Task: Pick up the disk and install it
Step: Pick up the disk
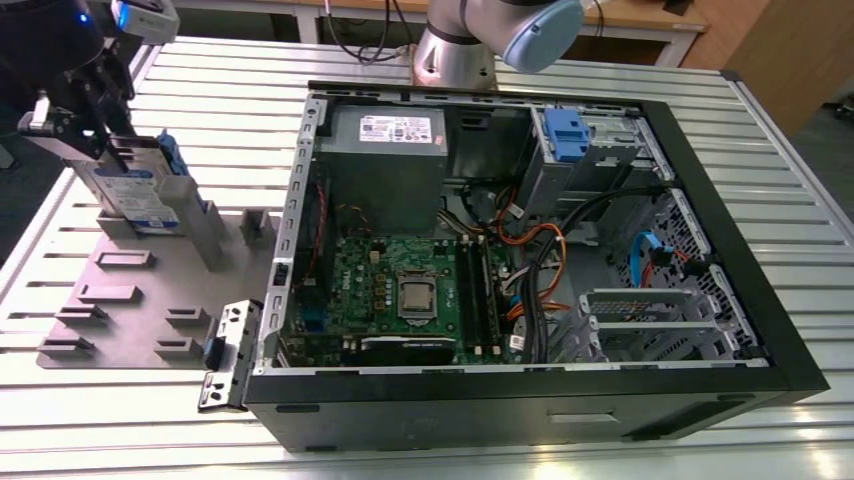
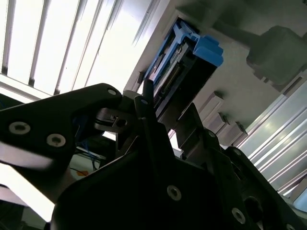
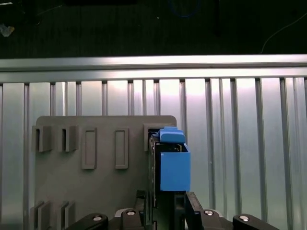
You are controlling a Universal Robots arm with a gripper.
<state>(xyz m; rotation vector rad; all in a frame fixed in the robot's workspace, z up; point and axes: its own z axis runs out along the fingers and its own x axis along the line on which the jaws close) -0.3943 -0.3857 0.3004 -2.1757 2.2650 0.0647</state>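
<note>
The gripper (image 1: 104,150) is clamped on the top edge of the disk (image 1: 144,200), which stands upright in the grey holder plate (image 1: 134,300), with the open computer case (image 1: 534,405) at three o'clock from it in the exterior view.

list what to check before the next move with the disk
1. hand centred on the disk: ok, the disk sits mid-hand in the first wrist view.
2. hold on the disk secure: cannot tell.
3. disk upright on the grey holder plate: ok.
4. computer case open: ok, its inside is exposed.
5. drive bay free to take the disk: cannot tell.
</note>
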